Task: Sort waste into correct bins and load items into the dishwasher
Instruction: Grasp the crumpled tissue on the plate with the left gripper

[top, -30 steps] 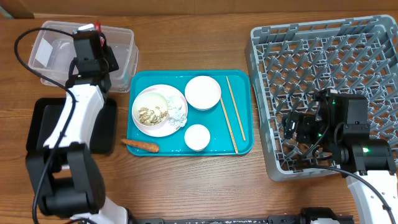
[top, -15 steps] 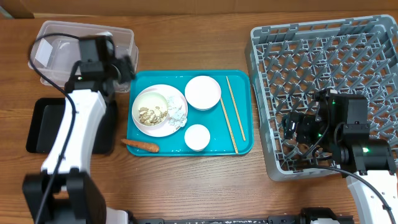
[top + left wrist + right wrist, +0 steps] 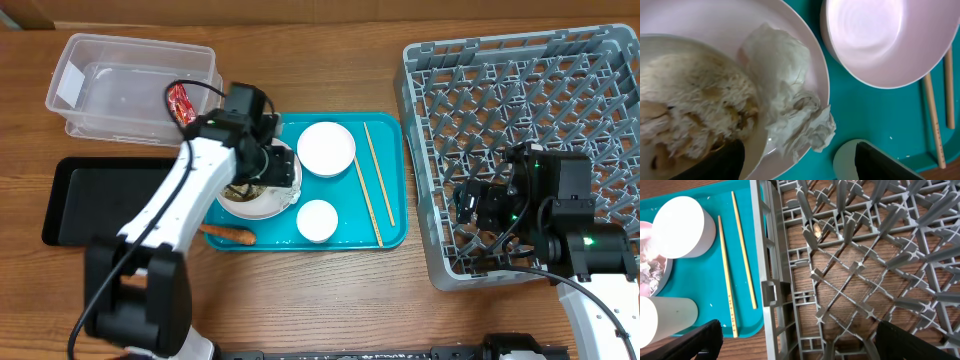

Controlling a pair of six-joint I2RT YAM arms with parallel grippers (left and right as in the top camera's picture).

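done: red wrapper (image 3: 180, 102) looks to be lying in the clear tub (image 3: 110, 85); that is the only item sorted
left gripper (image 3: 800, 165): fingers spread wide, nothing held, hanging over the tissue (image 3: 790, 100)
tissue: on the right side of the plate (image 3: 740, 20), against the rice (image 3: 690, 115); probably the next grab
right gripper (image 3: 802, 347): spread wide, empty, over the dish rack (image 3: 520, 120) near its left wall
waste left: tissue, rice and scraps, carrot (image 3: 225, 234) on the front-left edge of the teal tray (image 3: 275, 228)
black tray (image 3: 100, 195): nothing in it
dishes left: plate, bowl (image 3: 326, 148), cup (image 3: 317, 220), chopsticks (image 3: 370, 180), all on the teal tray
rack: no dishes loaded
progress: early, my read
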